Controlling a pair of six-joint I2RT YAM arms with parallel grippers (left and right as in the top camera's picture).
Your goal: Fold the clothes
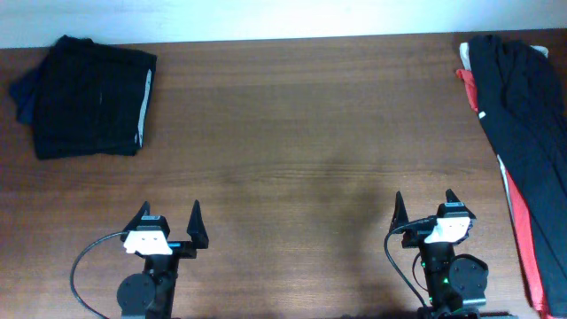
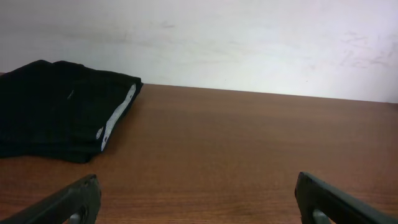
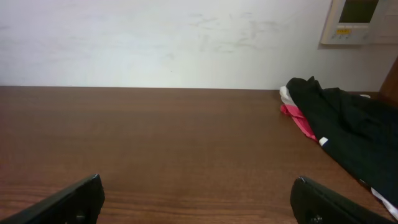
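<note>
While the left gripper (image 1: 170,209) and the right gripper (image 1: 424,198) sit wide open and empty at the near edge, the unfolded clothes (image 1: 523,97) lie heaped along the table (image 1: 292,159)'s right edge, long axis running near-to-far, closest to the right arm.

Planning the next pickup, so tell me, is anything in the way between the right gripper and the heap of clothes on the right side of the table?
Nothing visible. Only bare table lies between the right gripper and the unfolded clothes heap; the folded stack sits far off at the left.
</note>
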